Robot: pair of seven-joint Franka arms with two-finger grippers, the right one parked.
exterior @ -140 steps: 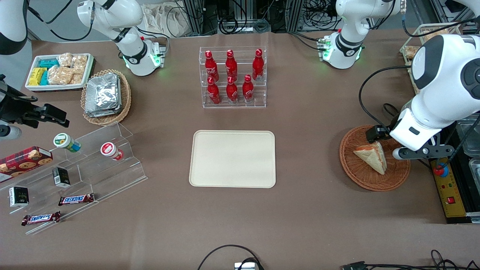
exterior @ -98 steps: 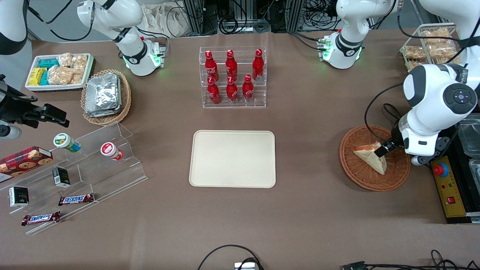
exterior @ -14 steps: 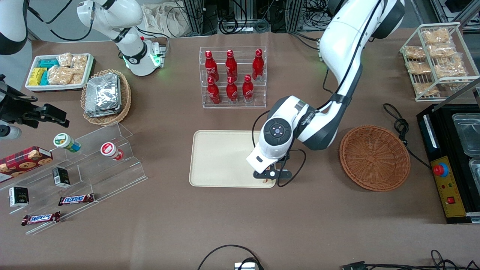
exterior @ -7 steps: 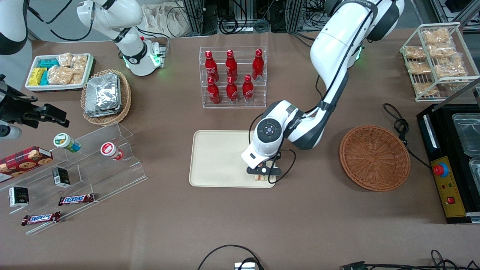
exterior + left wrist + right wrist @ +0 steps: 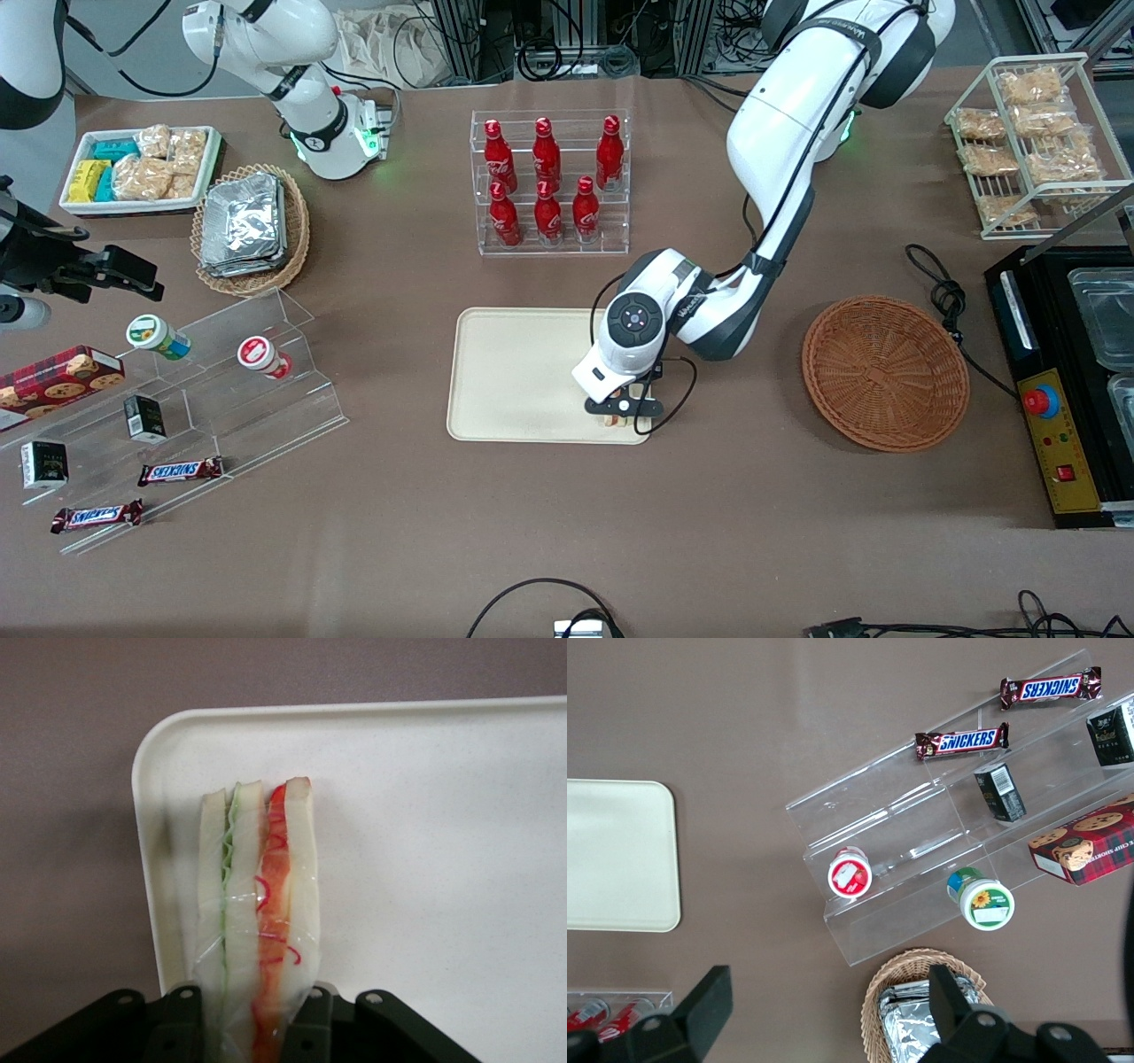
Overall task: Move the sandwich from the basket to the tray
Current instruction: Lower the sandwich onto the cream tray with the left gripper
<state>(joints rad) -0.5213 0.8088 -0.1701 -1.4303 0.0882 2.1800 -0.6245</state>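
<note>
Hand [image 5: 252,1028] clamped on sandwich [image 5: 257,912], low over tray [image 5: 425,815] corner nearest front cam. Sandwich stands on edge in hand, over tray. Basket [image 5: 884,372] well apart, toward working arm's end.

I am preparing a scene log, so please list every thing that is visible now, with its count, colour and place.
sandwich: 1, white with green and red filling, held over a tray corner.
tray: 1, cream, table middle.
basket: 1, reddish-brown, empty, toward the working arm's end.
cola bottles: 6, red, in a clear rack farther from the front camera than the tray.
foil packs: a stack, silver, in a tan basket toward the parked arm's end.
Snickers bars: 2, brown, on the clear stepped stand.
bagged snacks: several, tan, in a wire rack.
gripper: 1, black, over the tray, shut on the sandwich.
</note>
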